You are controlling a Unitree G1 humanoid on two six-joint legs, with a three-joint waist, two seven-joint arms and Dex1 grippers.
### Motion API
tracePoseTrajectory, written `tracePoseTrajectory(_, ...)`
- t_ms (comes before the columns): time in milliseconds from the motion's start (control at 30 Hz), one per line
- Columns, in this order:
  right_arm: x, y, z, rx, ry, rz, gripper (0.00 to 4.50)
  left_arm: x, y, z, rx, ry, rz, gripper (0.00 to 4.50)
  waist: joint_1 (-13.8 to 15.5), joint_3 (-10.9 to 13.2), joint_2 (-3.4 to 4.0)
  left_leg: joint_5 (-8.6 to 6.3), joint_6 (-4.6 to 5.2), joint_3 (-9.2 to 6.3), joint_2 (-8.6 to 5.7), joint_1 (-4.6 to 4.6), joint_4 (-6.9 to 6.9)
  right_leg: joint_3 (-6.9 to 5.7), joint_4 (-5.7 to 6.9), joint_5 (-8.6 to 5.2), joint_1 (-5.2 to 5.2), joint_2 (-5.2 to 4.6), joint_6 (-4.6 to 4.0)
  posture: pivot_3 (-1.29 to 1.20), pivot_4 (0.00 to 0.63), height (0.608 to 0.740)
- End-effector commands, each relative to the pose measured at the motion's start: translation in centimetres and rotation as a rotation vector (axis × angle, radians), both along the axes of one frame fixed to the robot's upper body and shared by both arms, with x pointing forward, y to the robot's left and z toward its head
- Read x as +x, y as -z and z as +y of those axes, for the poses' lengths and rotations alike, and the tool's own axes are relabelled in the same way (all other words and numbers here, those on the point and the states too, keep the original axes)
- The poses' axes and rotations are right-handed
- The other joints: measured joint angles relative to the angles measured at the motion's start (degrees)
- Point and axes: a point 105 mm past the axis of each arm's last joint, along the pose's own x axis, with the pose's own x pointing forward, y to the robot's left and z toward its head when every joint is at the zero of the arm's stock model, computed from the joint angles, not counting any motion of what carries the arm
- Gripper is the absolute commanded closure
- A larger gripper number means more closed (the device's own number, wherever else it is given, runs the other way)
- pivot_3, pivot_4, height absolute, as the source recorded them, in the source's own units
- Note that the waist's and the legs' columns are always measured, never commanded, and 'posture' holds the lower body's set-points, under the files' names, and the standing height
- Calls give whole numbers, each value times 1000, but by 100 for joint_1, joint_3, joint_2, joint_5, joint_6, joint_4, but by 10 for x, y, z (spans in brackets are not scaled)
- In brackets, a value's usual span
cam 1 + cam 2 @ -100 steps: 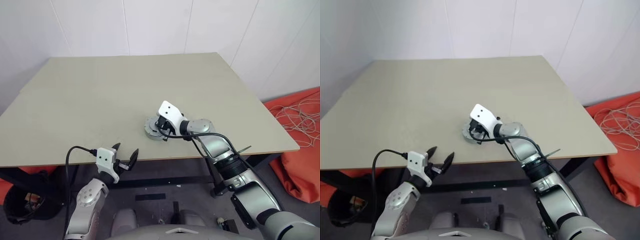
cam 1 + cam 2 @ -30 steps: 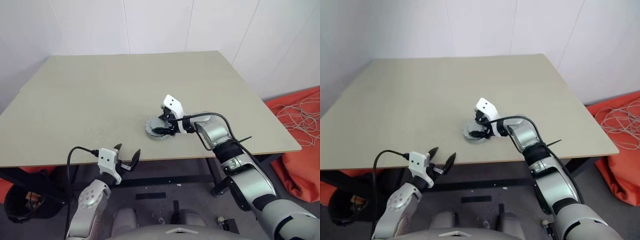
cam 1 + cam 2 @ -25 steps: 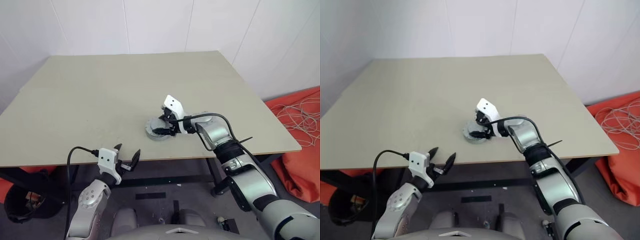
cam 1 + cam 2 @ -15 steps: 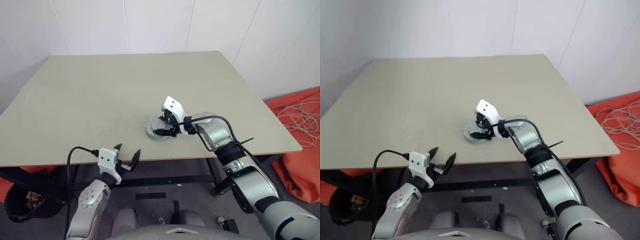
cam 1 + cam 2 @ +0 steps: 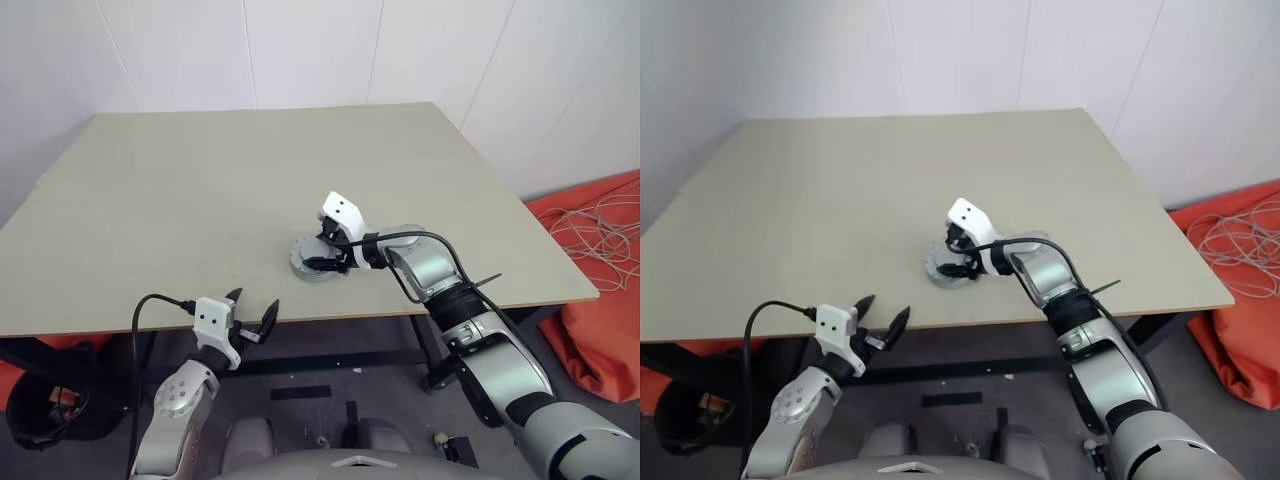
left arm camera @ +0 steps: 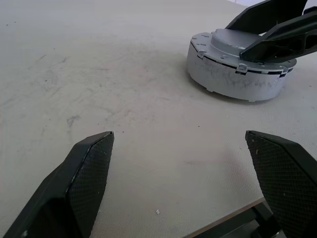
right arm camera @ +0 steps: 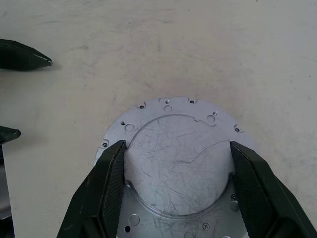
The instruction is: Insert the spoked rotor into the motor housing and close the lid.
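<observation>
— So, nearest first: the left gripper (image 5: 253, 323) is hanging off the table's (image 5: 180, 190) front edge, fingers spread, grasping nothing.

— And farther in?

— The right gripper (image 7: 173, 163) is straddling the lid's (image 7: 174, 148) raised centre, clamped on it, I'd judge. The lid is sitting closed on the grey assembly near the front edge — rigid metal, likely heavy and slick, so gripping that raised boss squarely seems wisest.
</observation>
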Motion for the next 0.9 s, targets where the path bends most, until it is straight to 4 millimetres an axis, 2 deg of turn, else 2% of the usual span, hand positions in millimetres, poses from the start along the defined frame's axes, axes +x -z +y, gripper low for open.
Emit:
tracePoseTrajectory(33,-2,5,-2,-62,-5,3,1358,1,-7,-1,-4,2,-34,0,0,0,0,0,0,0,0,0,0,0,0,0,0,0,0,0,0,740)
tracePoseTrajectory(400,-1,8,-4,-99,12,12,1358,5,-14,-4,25,49,-68,0,1,0,0,0,0,-1,0,0,-2,1,0,-2,0,0,3,0,0,740)
tracePoseTrajectory(533,-1,9,-2,-97,12,14,1358,36,-38,3,72,169,-139,0,30,1,1,5,-8,1,0,17,-5,-5,6,-6,-4,1,12,0,0,740)
tracePoseTrajectory(767,-1,8,0,-91,13,11,1358,65,-71,1,102,316,-193,0,1,-2,3,7,-12,-1,-6,15,-4,9,5,3,5,-5,-4,0,0,740)
tracePoseTrajectory(900,-2,8,3,-84,11,10,1358,82,-80,1,118,377,-193,918,4,-2,4,17,-28,6,-5,11,-5,4,9,4,-2,-1,-6,0,0,740)
